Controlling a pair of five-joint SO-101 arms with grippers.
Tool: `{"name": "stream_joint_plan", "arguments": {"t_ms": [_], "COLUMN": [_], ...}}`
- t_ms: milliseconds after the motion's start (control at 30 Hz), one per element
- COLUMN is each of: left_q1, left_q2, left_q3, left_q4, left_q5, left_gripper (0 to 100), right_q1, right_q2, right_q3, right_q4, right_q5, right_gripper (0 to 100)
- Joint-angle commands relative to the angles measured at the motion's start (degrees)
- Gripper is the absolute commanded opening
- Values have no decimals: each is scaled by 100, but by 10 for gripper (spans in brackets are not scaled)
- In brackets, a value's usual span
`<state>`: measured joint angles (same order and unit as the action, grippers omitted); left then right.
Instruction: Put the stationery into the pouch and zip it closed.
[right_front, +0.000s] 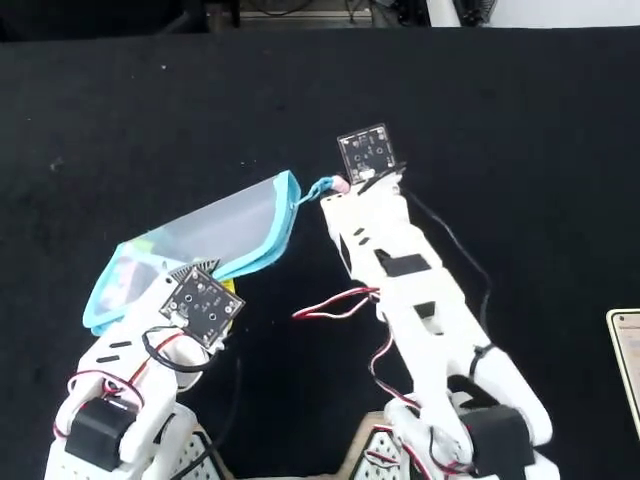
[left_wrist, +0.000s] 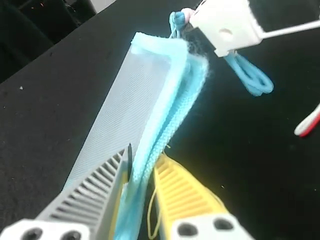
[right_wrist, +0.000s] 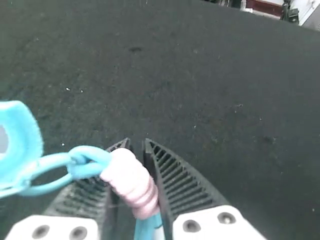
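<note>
High: translucent mesh pouch with light-blue fabric trim (right_front: 215, 235) held above black table (right_front: 500, 120), left of centre.
Left wrist: left gripper (left_wrist: 144, 157) clamped on the pouch's blue edge.
Right wrist: right gripper (right_wrist: 136, 145) pinching pink bead (right_wrist: 131, 180) on blue zipper cord (right_wrist: 75, 160).

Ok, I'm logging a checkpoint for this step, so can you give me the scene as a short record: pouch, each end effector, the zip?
pouch: blue-edged mesh pouch held above the black table by its edge and pull cord
left end effector: shut on the pouch's blue edge
right end effector: shut on the pink bead of the blue pull cord, at the pouch's far corner
contents: coloured shapes show through the mesh near the left arm
zip: cannot tell whether fully closed
other: pale card at the table's edge
</note>
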<state>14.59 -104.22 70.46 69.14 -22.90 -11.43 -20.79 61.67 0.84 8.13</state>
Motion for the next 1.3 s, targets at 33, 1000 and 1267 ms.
{"name": "stream_joint_plan", "arguments": {"t_ms": [33,1000,1267], "left_q1": [-233,-242,-409], "left_q2": [-53,-53,-53], "left_q3": [-637,-409,-954], "left_q4": [18,360,1108], "left_q5": [0,-413,-923], "left_gripper": [29,29,29], "right_q1": [475,-1723,-1723], "right_q2": [31,-2932,-2941], "right_q3": [-409,576,1226], "right_q4": [-158,2453,1240], "right_q5": [-70,-62,-62], "right_gripper": [11,197,194]}}
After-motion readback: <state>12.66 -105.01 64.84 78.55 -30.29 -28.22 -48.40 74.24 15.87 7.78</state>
